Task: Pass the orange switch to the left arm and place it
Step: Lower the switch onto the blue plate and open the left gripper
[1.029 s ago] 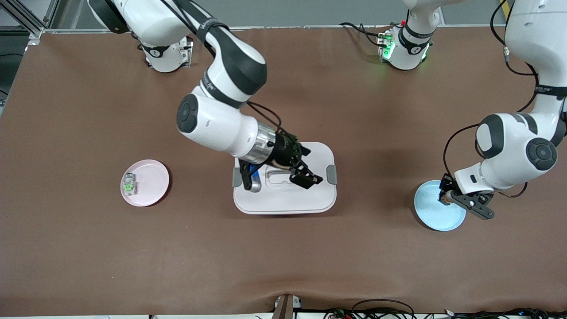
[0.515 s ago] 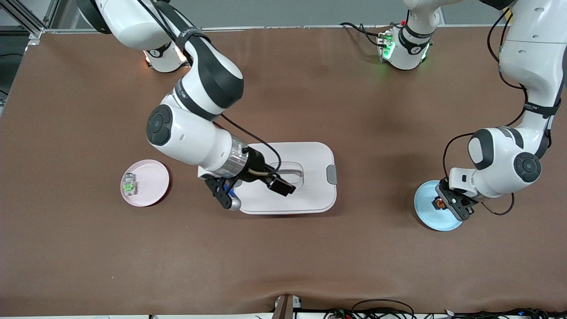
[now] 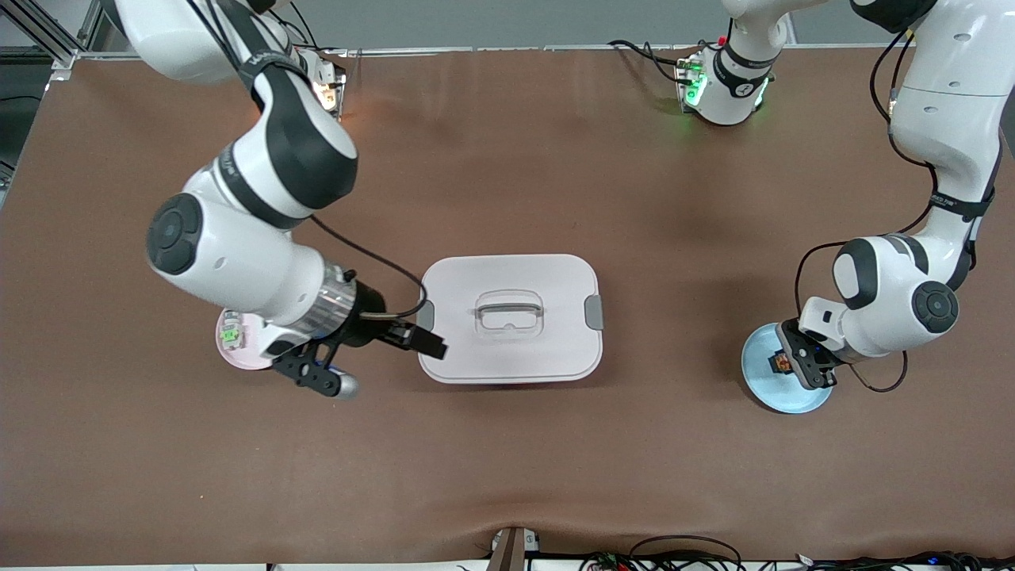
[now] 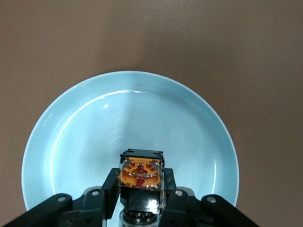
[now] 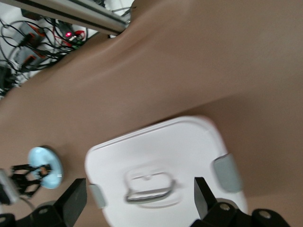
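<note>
Pale blue plate (image 4: pixel 71 142) on brown table (image 4: pixel 151 33), seen from straight above. Orange switch (image 4: pixel 141 171) over the plate's floor, off-centre toward the rim, black casing, orange and red core facing the camera. Left gripper (image 4: pixel 140 191) around it: one black finger (image 4: pixel 110 191) flanking each side of the switch, right against the casing. Contact between switch and plate not discernible.
</note>
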